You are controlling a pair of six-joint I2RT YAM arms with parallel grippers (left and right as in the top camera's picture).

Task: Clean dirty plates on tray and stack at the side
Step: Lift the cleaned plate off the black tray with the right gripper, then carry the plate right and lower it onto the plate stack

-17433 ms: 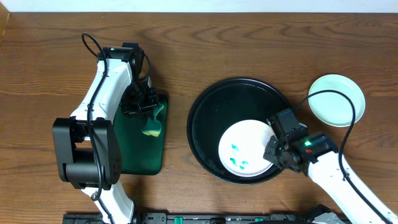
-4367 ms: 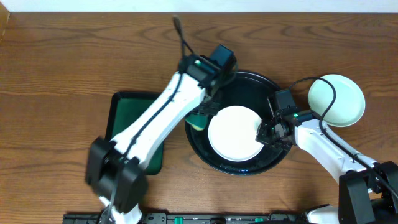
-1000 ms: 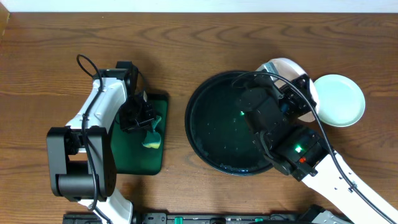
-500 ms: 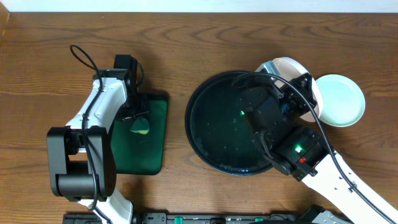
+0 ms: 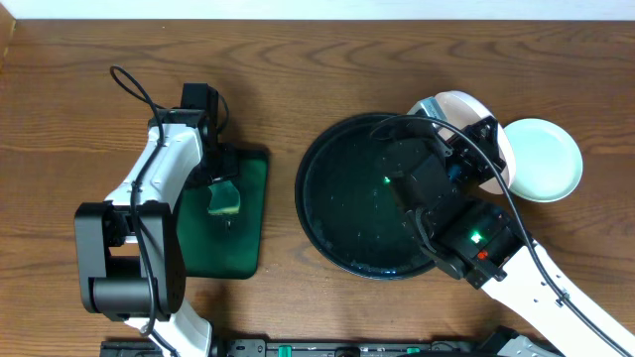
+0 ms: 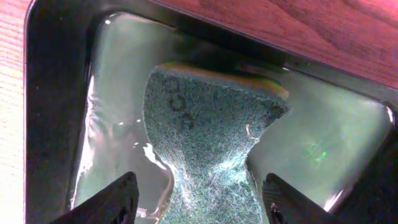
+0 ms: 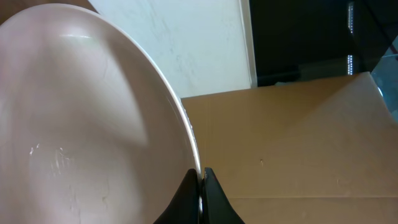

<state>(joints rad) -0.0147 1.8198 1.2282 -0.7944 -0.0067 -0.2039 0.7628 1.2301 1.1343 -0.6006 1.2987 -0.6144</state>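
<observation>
My right gripper is shut on the rim of a white plate, which shows no smears here. In the overhead view that plate is held up and tilted over the far right rim of the black tray, with the right gripper at its edge. Nothing lies in the tray. A second, pale mint plate rests on the table to the right of it. My left gripper is open, its fingers standing apart on either side of a green-and-yellow sponge.
The sponge lies flat in the small dark green rectangular tray, whose floor looks wet. The left gripper hovers right over it. Bare wooden table surrounds both trays.
My left gripper has opened and let go of the sponge, which now lies in the green tray. The right arm, with its plate, has risen from the black tray.
</observation>
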